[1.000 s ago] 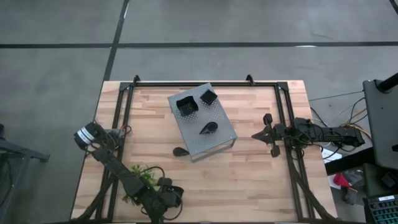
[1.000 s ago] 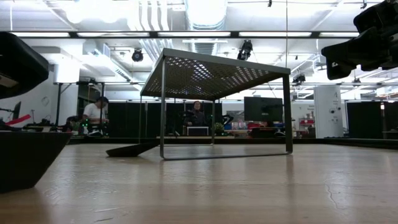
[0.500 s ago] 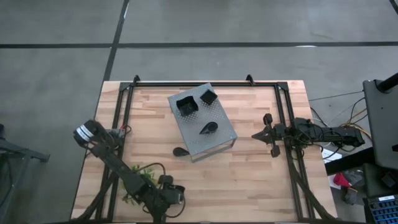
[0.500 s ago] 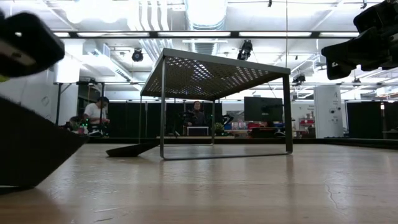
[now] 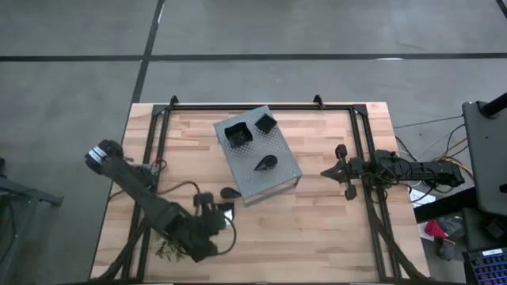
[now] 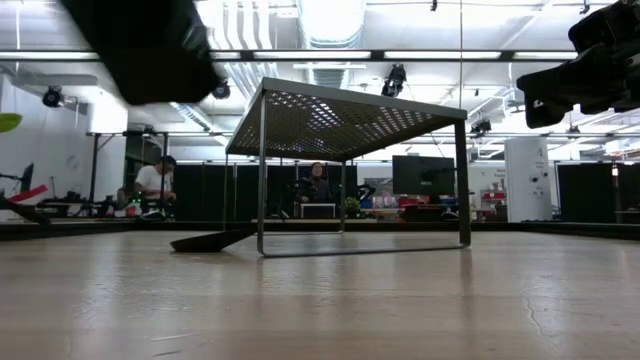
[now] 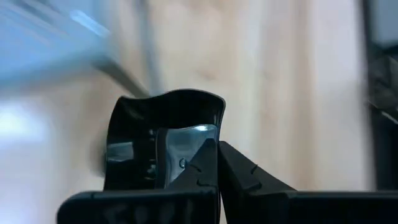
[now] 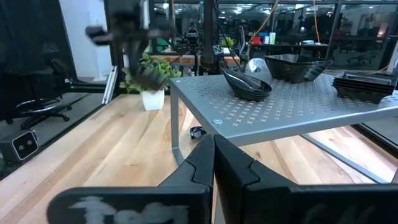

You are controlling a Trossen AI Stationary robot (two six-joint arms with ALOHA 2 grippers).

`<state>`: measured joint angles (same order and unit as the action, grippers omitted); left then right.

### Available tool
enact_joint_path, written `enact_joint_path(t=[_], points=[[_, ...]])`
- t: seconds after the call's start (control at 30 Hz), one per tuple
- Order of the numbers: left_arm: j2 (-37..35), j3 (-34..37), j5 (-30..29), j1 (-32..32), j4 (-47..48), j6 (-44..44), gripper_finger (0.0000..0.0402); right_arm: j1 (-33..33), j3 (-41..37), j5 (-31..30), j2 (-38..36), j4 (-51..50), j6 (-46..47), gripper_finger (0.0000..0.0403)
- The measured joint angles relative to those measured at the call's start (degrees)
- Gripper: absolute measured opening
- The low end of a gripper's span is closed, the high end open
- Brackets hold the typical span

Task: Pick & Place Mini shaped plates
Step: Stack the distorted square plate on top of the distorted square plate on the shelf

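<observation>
My left gripper [image 5: 217,214] hangs over the table's near middle, shut on a glossy black square mini plate [image 7: 143,124], which blurs dark at the top of the low view [image 6: 150,45]. On the grey perforated shelf [image 5: 269,180] rest two square plates [image 5: 236,133] [image 5: 264,123] and one leaf-shaped plate [image 5: 265,164]. Another leaf-shaped plate [image 5: 230,192] lies flat on the table at the shelf's near-left corner. My right gripper [image 5: 325,172] waits shut at the table's right side, off the table surface. My left gripper pinches the square plate by its raised rim [image 7: 216,134]: one finger [image 7: 196,177] lies inside the plate and the other [image 7: 249,180] outside. The plate is lifted clear of the table and stands out beyond the fingertips.
A green plant [image 5: 168,249] in a white pot sits near the table's near-left corner, partly under my left arm. The shelf stands on thin legs [image 6: 262,175] with open space beneath. Bare wood lies between the shelf and my right gripper. People sit in the room behind.
My left gripper has risen and moved from the near edge toward the shelf. The square plate first tipped up on the table, then came clear of it and now hangs high in the low view. My right arm has kept still.
</observation>
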<state>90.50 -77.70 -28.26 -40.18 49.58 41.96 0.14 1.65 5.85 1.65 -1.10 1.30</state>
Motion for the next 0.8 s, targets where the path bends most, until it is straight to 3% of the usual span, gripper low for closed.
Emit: enact_joint_path(t=[0.2, 0.4, 0.47, 0.57, 0.8], points=[[-3.2, -5.2, -23.8, 1.8, 4.0, -7.9, 0.0000, 0.0, 0.0, 0.0, 0.0, 0.0, 0.0, 0.0009], [-5.8, -5.5, -42.8, 7.9, 4.0, -9.3, 0.0000, 0.0, 0.0, 0.0, 0.0, 0.0, 0.0, 0.0009], [-6.7, -5.5, -43.7, 11.2, 4.0, -9.3, 0.0000, 0.0, 0.0, 0.0, 0.0, 0.0, 0.0, 0.0009], [-7.3, -5.5, -39.7, 17.1, 3.9, -10.5, 0.0000, 0.0, 0.0, 0.0, 0.0, 0.0, 0.0, 0.0009], [-5.9, -5.5, -20.8, 31.7, -0.6, -14.5, 0.0000, 0.0, 0.0, 0.0, 0.0, 0.0, 0.0, 0.0009]])
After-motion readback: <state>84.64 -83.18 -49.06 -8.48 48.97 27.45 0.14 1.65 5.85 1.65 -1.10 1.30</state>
